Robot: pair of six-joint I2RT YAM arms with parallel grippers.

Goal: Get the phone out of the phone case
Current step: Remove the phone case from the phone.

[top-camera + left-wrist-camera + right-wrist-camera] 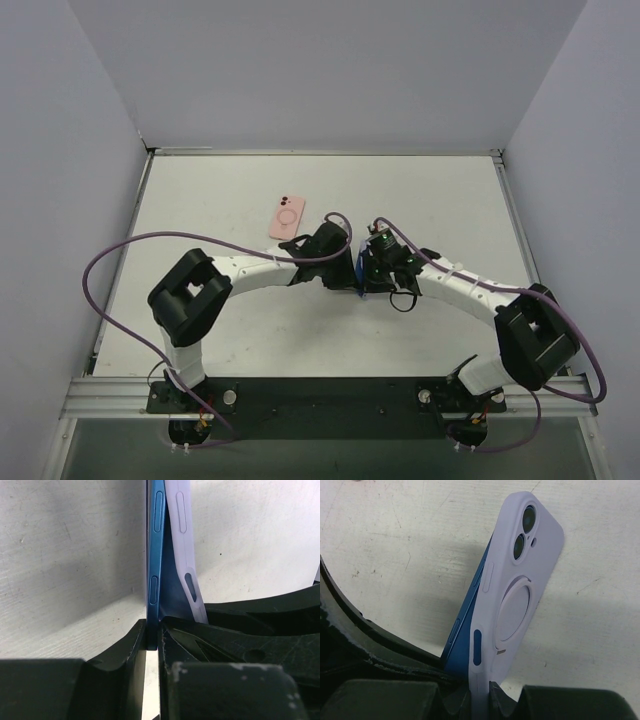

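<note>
A blue phone (155, 555) is partly peeled out of a lilac phone case (520, 580). The two are held on edge above the table between both arms. My left gripper (152, 642) is shut on the phone's bare lower edge. My right gripper (479, 700) is shut on the case's lower rim, where it has come away from the phone (465, 635). The case (185, 545) still clings to the phone at its far end. In the top view both grippers (352, 266) meet at the table's middle, with the phone only a blue sliver (360, 268).
A second phone in a pink case (286, 217) lies flat on the white table (200, 200) just behind the left arm. Grey walls close in the table on three sides. Purple cables loop off both arms.
</note>
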